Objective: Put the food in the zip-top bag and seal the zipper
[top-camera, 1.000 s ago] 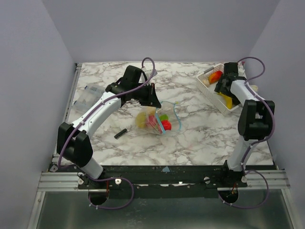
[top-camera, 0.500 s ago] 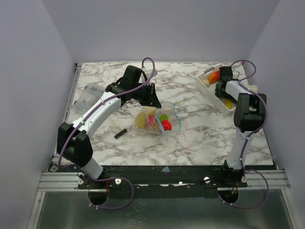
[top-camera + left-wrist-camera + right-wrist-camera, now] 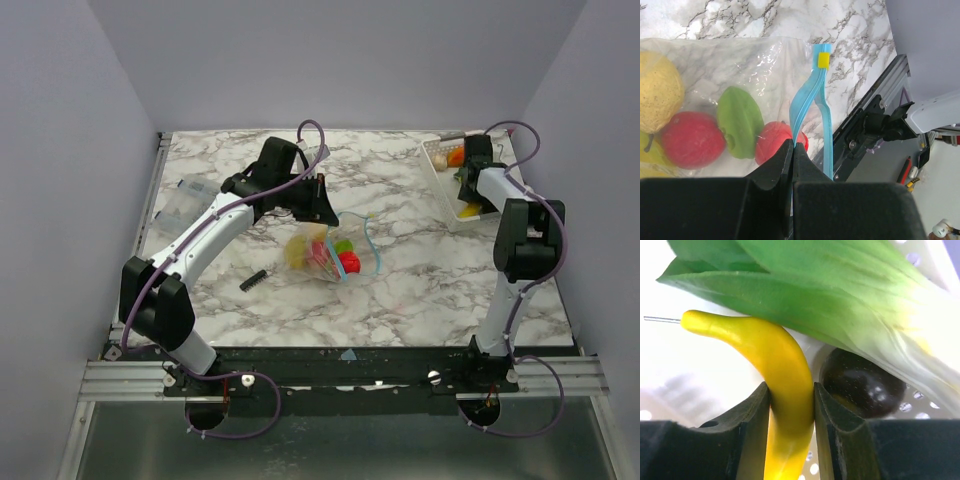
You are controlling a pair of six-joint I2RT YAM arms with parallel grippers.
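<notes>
**Banana pinched in the basket**

The right gripper (image 3: 790, 407) clamps the yellow banana (image 3: 785, 360) mid-body in the white basket (image 3: 437, 180); it looks like hard, light, probably slippery plastic. The left gripper (image 3: 792, 150) pinches the floppy zip-top bag (image 3: 740, 65) by its zipper (image 3: 812, 95) on the counter (image 3: 400, 290).

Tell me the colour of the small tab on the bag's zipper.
Yellow; the tab shows best in the left wrist view.

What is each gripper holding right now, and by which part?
The left gripper pinches the zip-top bag by its teal zipper strip. The right gripper clamps the yellow banana across its curved body, below the stem end.
</notes>
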